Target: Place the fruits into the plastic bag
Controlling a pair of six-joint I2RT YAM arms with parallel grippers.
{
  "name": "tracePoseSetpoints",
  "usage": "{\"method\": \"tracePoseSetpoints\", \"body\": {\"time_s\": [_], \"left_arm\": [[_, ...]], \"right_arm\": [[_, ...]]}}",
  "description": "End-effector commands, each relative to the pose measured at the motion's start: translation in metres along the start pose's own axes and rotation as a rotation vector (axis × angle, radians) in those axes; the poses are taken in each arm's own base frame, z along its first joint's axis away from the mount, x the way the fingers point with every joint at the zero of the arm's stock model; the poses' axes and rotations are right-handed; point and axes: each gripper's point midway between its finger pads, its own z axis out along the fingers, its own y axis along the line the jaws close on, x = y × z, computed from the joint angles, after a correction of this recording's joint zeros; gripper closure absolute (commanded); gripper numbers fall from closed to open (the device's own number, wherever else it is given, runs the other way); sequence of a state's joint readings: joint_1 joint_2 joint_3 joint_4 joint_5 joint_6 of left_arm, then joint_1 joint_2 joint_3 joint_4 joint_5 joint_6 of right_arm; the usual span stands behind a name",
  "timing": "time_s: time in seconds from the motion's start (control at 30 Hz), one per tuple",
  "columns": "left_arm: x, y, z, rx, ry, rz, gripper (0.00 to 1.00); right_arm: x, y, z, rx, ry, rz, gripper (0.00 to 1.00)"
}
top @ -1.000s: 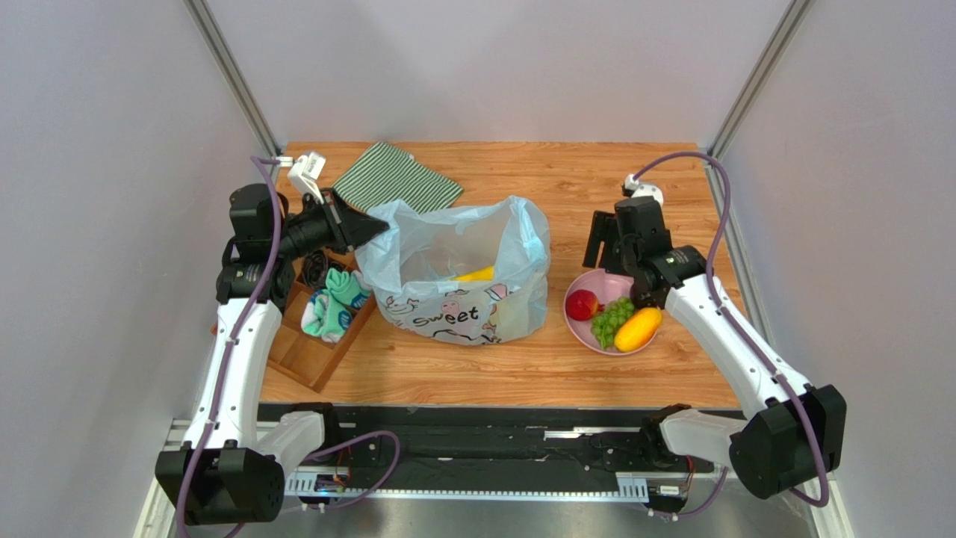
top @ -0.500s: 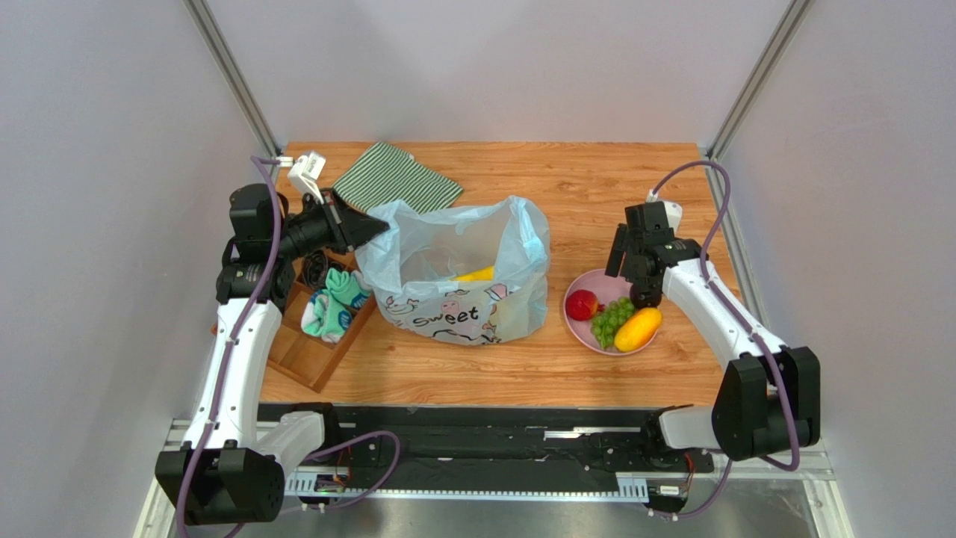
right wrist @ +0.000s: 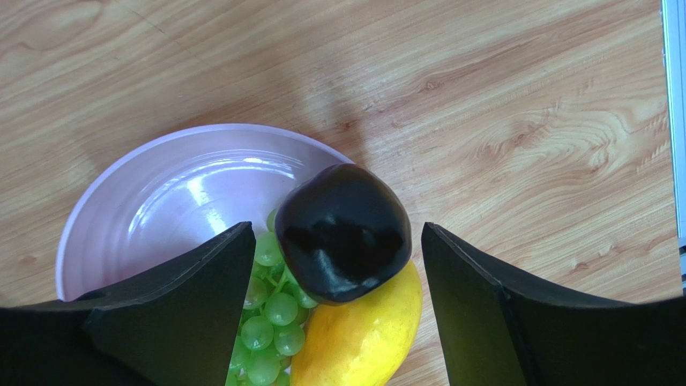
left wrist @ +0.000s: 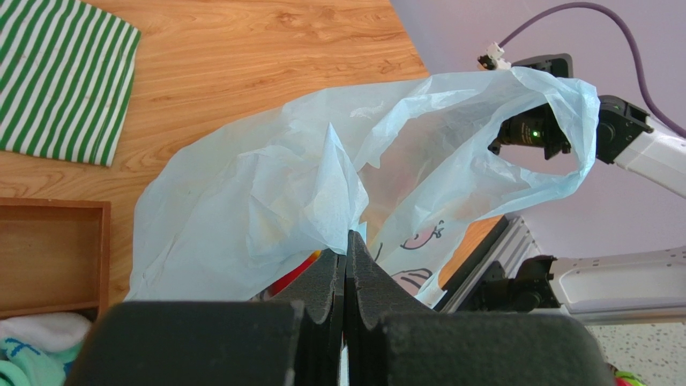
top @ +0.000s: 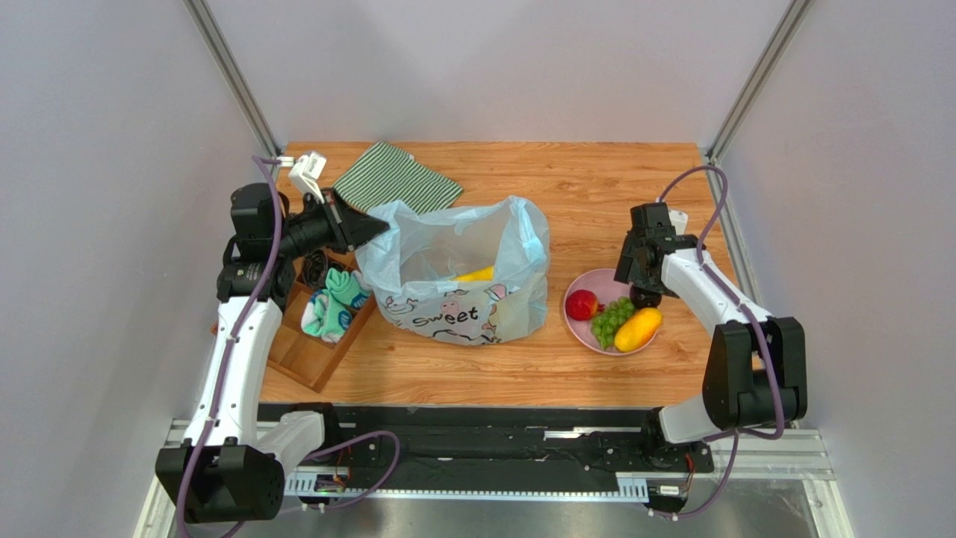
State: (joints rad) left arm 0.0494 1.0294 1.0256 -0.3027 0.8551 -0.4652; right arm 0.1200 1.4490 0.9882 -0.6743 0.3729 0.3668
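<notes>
My right end effector (right wrist: 334,241) is apart, with the avocado (right wrist: 344,221) between, mid-frame. It looks hard and slippery, so I should grab its fat middle. My left end effector (left wrist: 346,245) pinches the floppy plastic bag (left wrist: 241,201).

Elbow of right arm (top: 718,303) pulled inward — its black fingers (right wrist: 201,305) dropped astride dark brown avocado (right wrist: 345,233) on round pink plate (right wrist: 161,193).

word "Sweet" printed on plastic bag (top: 460,280) front
</notes>
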Motion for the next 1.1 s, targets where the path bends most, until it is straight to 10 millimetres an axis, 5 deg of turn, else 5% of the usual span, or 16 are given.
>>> {"method": "tracePoseSetpoints", "body": {"time_s": [0.0,0.33,0.77,0.97,1.07], "left_arm": [[-0.004,0.000,0.001,0.014,-0.012,0.018,1.00],[-0.004,0.001,0.001,0.013,-0.010,0.014,1.00],[-0.004,0.001,0.001,0.014,-0.010,0.012,1.00],[-0.004,0.000,0.001,0.015,-0.011,0.012,1.00],[-0.004,0.000,0.001,0.017,-0.011,0.011,1.00]], "right_arm": [[-0.005,0.003,0.008,-0.002,-0.003,-0.004,0.19],[0.003,0.003,0.022,0.020,0.037,-0.016,0.19],[0.000,-0.002,0.014,0.028,0.016,-0.012,0.56],[-0.019,0.004,-0.031,-0.067,-0.090,0.035,0.63],[-0.040,0.025,-0.080,-0.257,-0.215,0.083,0.64]]}}
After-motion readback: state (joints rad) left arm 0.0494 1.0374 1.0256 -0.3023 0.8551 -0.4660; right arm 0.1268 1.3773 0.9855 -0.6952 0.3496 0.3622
